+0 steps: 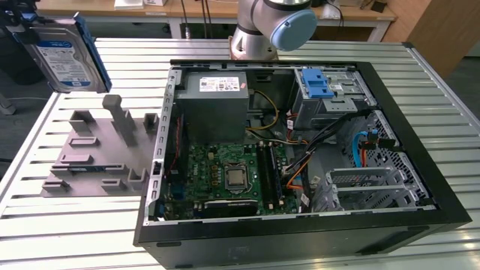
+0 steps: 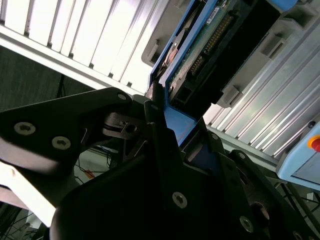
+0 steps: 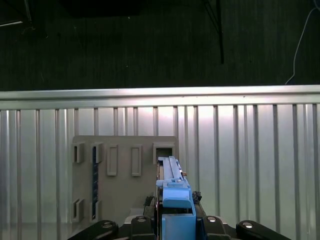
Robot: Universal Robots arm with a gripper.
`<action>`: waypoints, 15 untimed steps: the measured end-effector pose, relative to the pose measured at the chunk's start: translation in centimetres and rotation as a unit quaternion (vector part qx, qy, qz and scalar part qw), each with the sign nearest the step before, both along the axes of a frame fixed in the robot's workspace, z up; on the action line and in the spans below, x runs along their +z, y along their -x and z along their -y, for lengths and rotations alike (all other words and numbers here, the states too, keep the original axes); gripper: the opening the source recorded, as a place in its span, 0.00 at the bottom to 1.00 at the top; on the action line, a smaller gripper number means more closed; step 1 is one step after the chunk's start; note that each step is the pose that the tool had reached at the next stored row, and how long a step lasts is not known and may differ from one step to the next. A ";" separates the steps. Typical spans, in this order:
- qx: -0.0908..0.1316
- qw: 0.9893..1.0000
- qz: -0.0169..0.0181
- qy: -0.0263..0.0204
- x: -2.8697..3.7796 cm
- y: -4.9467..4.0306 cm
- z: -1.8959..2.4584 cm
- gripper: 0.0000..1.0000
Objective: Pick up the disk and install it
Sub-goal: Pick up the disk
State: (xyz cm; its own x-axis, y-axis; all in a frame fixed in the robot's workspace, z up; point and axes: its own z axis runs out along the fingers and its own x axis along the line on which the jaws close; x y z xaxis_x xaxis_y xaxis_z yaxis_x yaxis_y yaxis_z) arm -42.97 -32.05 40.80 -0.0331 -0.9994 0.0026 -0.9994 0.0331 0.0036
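Observation:
The disk [image 1: 66,53], a silver-grey drive with a white-and-blue label and blue side rails, hangs upright in the air at the exterior view's far left, above the grey stand. My gripper [image 1: 30,22] is shut on its upper end. In the second wrist view, the disk's [image 2: 207,42] green circuit-board underside and blue rail run away from the black fingers [image 2: 155,125] clamped on its blue end. The first wrist view looks down the disk's [image 3: 172,175] edge past the blue handle, with the stand far below.
The grey plastic stand [image 1: 98,152] with upright posts sits on the slatted metal table [image 1: 67,225]. An open computer case [image 1: 390,169] lies at the exterior view's right, with a blue bracket [image 1: 317,84] on its grey drive bay. The arm's base [image 1: 266,28] stands behind the case.

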 end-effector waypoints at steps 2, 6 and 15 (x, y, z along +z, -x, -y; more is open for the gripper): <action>0.000 1.000 0.000 0.000 0.13 0.00 0.00 0.36; 0.000 1.000 0.000 0.000 0.36 0.00 0.00 0.36; 0.000 1.000 0.000 0.000 0.87 0.00 0.00 0.36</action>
State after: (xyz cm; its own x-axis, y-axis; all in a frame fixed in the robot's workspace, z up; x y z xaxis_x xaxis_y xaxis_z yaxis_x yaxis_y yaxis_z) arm -42.97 -32.05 41.67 -0.0331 -0.9994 0.0026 -0.9994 0.0331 0.0036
